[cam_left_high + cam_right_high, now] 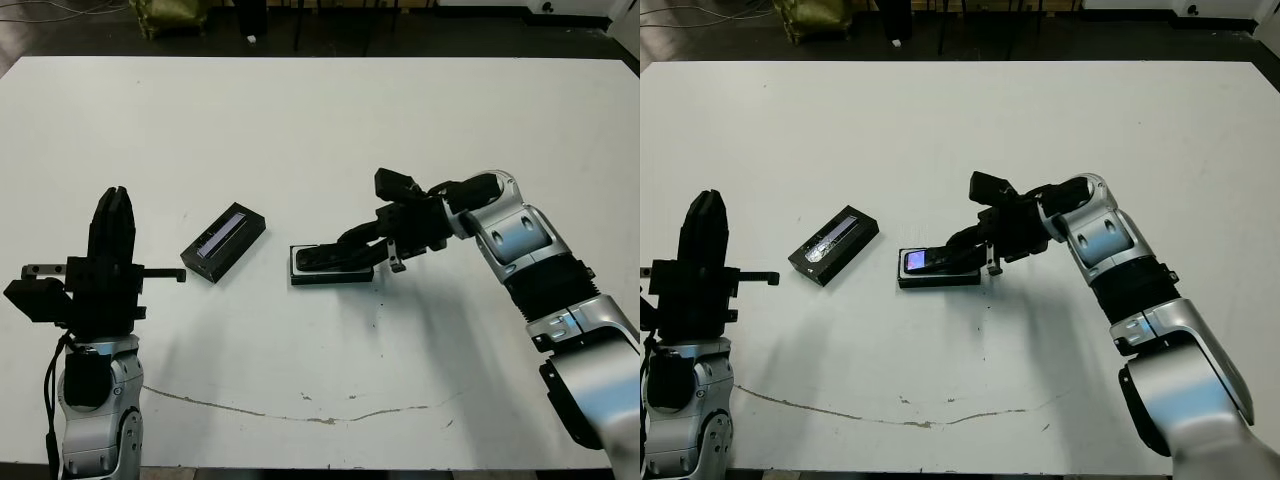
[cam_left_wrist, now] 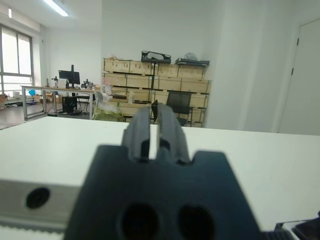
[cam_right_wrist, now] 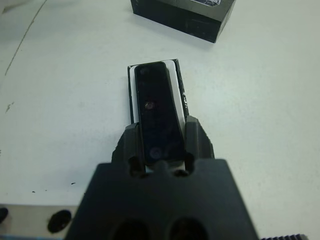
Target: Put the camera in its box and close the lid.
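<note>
Camera (image 3: 159, 112) lengthwise over box (image 3: 132, 95), far end w/ screen tilted down; R jaws grip it, L jaws closed.

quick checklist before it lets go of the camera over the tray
1. Slim black bar camera gripped by the right end effector: ok.
2. Camera lined up lengthwise over the shallow white-lined black tray: ok.
3. Camera fully seated flat in the tray: not ok; in the head views it slopes up toward the end effector.
4. Black cover with the silvery stripe off the tray, apart on the white table: ok.
5. Left end effector raised away from both: ok.
</note>
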Robot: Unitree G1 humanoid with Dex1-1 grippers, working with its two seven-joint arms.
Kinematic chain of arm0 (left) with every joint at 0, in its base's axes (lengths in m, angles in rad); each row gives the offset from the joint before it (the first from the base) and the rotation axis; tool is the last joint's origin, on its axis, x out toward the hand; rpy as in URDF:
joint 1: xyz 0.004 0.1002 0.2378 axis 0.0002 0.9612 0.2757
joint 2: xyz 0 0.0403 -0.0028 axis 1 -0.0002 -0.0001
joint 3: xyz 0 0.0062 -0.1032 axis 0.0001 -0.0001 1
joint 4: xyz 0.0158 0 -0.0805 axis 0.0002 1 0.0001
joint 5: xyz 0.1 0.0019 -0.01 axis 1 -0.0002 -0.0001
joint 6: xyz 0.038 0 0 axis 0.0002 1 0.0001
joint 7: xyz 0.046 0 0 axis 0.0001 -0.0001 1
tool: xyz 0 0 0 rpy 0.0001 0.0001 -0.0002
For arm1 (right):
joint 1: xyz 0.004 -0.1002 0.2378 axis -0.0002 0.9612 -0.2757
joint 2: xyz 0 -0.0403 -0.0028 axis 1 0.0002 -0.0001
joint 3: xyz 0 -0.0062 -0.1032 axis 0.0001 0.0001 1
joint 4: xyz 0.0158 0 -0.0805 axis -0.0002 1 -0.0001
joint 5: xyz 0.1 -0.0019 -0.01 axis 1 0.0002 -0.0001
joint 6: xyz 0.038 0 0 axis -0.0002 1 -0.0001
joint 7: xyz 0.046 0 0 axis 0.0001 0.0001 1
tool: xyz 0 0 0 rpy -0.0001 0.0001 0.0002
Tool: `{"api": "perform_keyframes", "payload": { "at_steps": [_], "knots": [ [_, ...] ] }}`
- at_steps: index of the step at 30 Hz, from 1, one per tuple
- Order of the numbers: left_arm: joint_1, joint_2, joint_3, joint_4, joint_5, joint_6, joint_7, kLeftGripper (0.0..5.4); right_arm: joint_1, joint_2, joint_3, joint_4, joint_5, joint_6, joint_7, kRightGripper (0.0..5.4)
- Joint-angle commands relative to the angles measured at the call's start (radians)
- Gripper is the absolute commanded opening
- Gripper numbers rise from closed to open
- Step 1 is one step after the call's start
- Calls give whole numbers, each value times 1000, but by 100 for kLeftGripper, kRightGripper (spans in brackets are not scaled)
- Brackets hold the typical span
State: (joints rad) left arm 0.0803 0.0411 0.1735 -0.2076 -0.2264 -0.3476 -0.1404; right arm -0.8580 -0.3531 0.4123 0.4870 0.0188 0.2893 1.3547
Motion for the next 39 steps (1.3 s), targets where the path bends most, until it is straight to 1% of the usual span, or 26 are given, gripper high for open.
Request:
{"api": "perform_keyframes", "payload": {
  "at_steps": [1,4,9,13,16,19,23,25,28,30,33,39],
  "knots": [
    [13,2,0,13,2,4,1,0,13,5,13,0,-9,6,-3,38],
    [18,1,-2,4,-1,15,2,0,15,11,10,4,-2,4,-2,38],
    [18,-2,-4,0,-4,17,4,0,13,17,18,-3,-6,20,-4,38],
    [17,-1,-3,5,-4,8,0,0,13,18,25,-1,-10,4,-3,38],
    [16,1,-3,8,-18,12,-9,0,15,21,24,6,-5,2,0,38],
    [15,1,-3,13,-9,-2,-6,0,15,21,33,-4,-11,20,-3,38],
    [16,2,-4,13,-20,1,-12,0,30,20,33,-33,-15,-1,-23,38],
    [15,2,-3,16,-12,-5,-10,0,35,18,32,-47,-18,-2,-30,38],
    [16,2,-4,11,-21,8,-12,0,35,13,29,-63,-20,14,-32,95],
    [21,2,-6,-2,-25,29,-8,0,35,8,27,-70,-22,16,-35,144],
    [17,2,-4,4,-15,19,-8,0,39,-4,23,-85,-29,7,-45,209],
    [17,0,-5,4,-16,23,-7,0,48,-21,13,-122,-20,29,-49,342]
  ]
}}
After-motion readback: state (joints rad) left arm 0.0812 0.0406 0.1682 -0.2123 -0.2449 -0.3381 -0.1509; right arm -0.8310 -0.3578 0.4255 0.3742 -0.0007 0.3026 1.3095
